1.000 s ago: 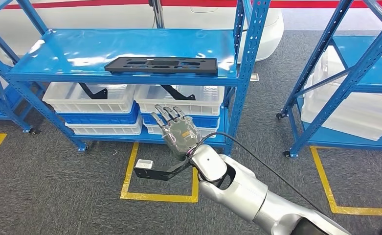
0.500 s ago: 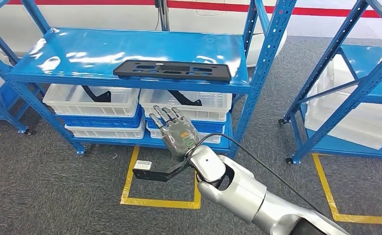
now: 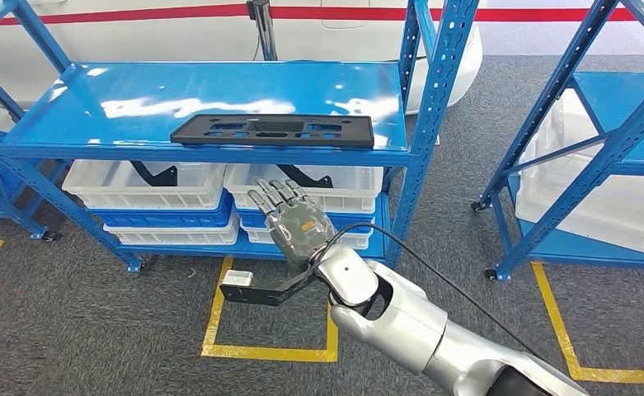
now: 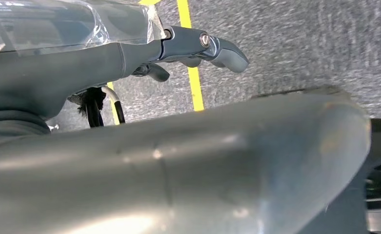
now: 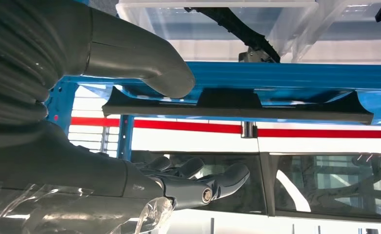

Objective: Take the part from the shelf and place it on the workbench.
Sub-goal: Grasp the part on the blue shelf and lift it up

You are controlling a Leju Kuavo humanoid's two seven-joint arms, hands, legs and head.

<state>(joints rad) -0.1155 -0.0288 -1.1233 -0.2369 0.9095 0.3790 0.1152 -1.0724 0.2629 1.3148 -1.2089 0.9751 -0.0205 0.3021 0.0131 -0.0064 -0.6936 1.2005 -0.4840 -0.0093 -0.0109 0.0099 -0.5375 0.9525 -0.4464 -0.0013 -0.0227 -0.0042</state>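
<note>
From the head view, a blue metal shelf [image 3: 219, 91] stands on grey carpet [image 3: 79, 330] marked with yellow tape lines [image 3: 269, 353], with a white wall bearing a red stripe [image 3: 335, 12] behind it. The part [image 3: 273, 130], a flat black plate with cut-outs, lies on the shelf's upper deck close to its front edge and toward the right upright. Below that deck sit two white plastic bins [image 3: 145, 183] side by side on blue trays, each holding a dark bracket-like piece. A second blue shelf [image 3: 607, 124] stands well apart to the right of the first, with clear bins on its low tier. The right hand [image 3: 295, 223] is raised in front of the lower tier, beneath the part and apart from it, fingers straight and spread, holding nothing; open floor lies between the two shelves. In the left wrist view, the left hand [image 4: 178, 165] is seen very close above carpet and a yellow line, its fingers [image 4: 212, 46] extended, and I cannot tell whether it is spread or closed. In the right wrist view, the right hand's thumb [image 5: 139, 61] and fingers [image 5: 203, 183] stand apart and bare, with the part's edge [image 5: 237, 108] seen against the shelf deck.
</note>
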